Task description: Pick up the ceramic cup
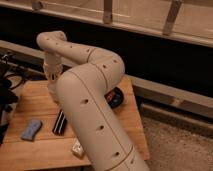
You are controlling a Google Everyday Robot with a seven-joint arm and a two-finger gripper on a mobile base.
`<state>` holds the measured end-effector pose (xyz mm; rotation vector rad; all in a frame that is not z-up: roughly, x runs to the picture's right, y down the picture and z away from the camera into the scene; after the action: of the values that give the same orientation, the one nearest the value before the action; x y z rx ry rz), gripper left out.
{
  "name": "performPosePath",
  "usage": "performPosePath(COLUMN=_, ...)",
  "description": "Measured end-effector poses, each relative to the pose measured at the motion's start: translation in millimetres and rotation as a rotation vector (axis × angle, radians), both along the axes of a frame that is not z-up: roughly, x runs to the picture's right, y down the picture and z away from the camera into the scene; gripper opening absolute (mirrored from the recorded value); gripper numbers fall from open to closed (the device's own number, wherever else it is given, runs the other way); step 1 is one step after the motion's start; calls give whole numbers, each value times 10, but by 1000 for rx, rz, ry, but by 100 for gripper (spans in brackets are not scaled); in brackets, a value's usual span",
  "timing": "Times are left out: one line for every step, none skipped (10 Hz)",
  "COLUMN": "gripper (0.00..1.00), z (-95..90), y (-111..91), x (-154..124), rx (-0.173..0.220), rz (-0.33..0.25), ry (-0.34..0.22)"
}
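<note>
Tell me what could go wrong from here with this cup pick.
1. The claw is well above the back left of the table, and the ceramic cup is only partly visible, so alignment is hard to check.
2. The black bowl sits close beside the big link; a swing could knock it.
</note>
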<state>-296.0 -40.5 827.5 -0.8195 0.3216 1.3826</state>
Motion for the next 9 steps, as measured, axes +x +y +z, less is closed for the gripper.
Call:
performPosePath(gripper=34, z=8, y=5, x=-14, rx=3, rz=-5, ry=2)
performPosePath(gripper=45, z=13, y=4, x=-21, rx=13, rz=-16, ry=10)
performPosePath(gripper=57, z=7, y=-21, x=-17, rx=35, rz=-24, ry=15)
performPosePath(gripper=65, z=21, y=-47, x=16, rx=49, rz=-24, ry=21)
performPosePath(gripper=73, z=25, y=-67, x=55, rx=58, rz=-20, ry=26)
performPosePath(gripper=79, z=29, y=-96, x=117, rx=70, rz=-9, ry=28)
performPosePath(gripper=80, z=24, y=-125, x=176, rx=78, rz=17, ry=11)
performPosePath(gripper=80, z=35, y=-133, x=229, rx=76, rz=45, ry=-17)
performPosePath(gripper=80, z=23, y=-159, x=249, rx=74, rz=84, ry=-58)
